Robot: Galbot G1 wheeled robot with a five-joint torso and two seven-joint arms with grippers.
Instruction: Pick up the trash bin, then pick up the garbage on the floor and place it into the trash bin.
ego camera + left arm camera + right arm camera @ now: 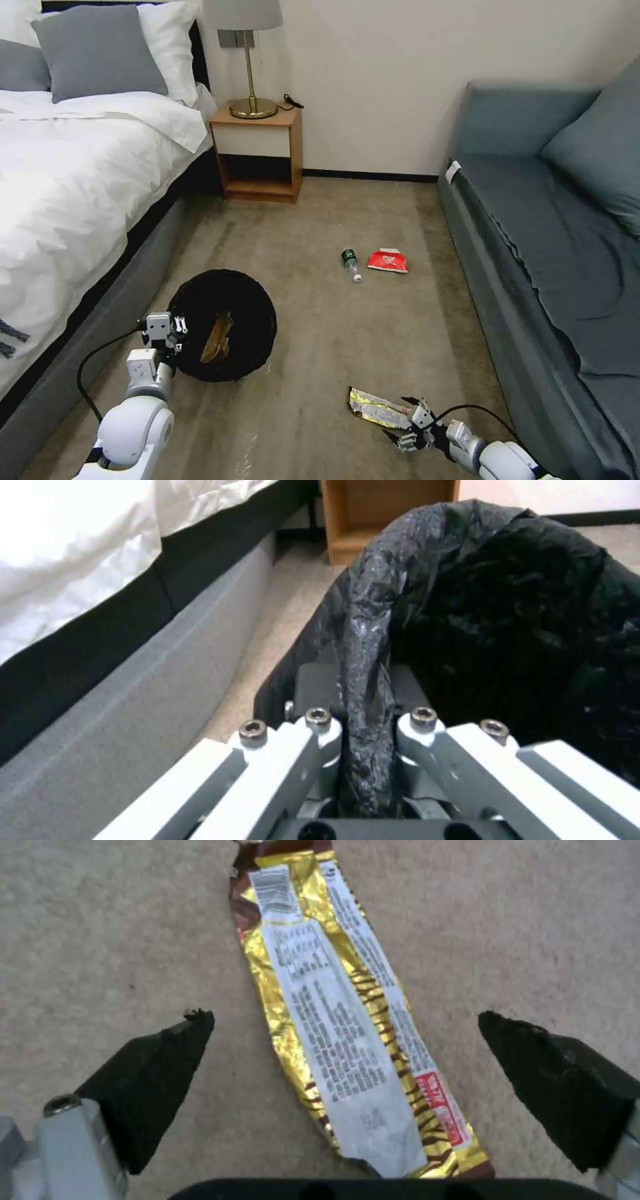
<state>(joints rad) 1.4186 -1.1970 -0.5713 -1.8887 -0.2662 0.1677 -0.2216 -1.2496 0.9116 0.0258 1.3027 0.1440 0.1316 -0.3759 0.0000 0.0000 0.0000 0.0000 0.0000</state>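
The right tool (347,1050) is spread wide over the flat, thin, crinkly yellow-silver snack wrapper (347,1040) on the floor, which looks light and slippery and best pinched across its narrow middle, while the left tool (367,740) is clamped on the rim of the small round bin with the black plastic bag (223,323).

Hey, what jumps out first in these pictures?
The left gripper pinches the bagged rim of the trash bin beside the bed, a brown paper bag already inside. The right gripper hangs open over the yellow-silver wrapper on the carpet.

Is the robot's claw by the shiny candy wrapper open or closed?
Open. The right gripper has its black fingertips spread wide either side of the flat yellow-silver snack wrapper on the beige carpet, not touching it.
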